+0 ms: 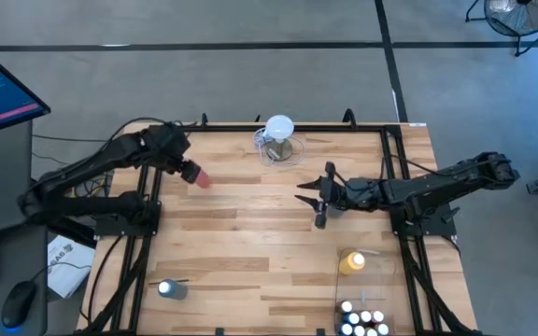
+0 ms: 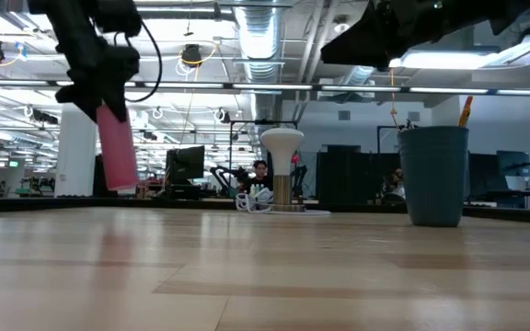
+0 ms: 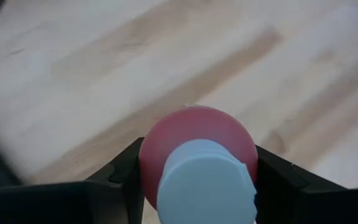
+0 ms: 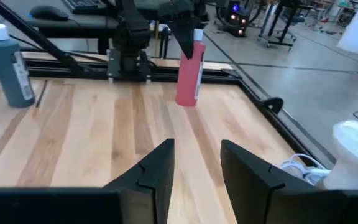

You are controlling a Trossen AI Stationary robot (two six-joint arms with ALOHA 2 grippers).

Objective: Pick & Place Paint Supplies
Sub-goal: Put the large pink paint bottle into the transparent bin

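Note:
A pink-red squeeze bottle (image 1: 198,177) with a pale cap (image 3: 205,183) hangs over the table's far left part, and my left gripper (image 1: 187,171) is shut on it. In the low view the bottle (image 2: 116,152) is clear of the wood. My right gripper (image 1: 318,200) hovers right of the table's middle, open (image 4: 197,165) with nothing between its fingers. A blue bottle (image 1: 170,289) stands near the front left. A yellow bottle (image 1: 351,262) stands at the front right. Several small white-capped bottles (image 1: 362,323) sit in a clear bin. My left gripper pinches the pink-red bottle's upper body (image 3: 151,155), just below the cap, between its two fingers (image 3: 120,177), one on each side. The fingers slant down from the table's left. The bottle hangs below them, slightly tilted, lifted clear of the table (image 4: 189,74).
A lamp with a white round bulb (image 1: 279,138) stands at the far edge's middle. In the low view a blue-grey cup (image 2: 435,175) stands on the right. The black frame rail (image 1: 288,129) runs round the table. Bare wood (image 1: 241,233) lies in the middle.

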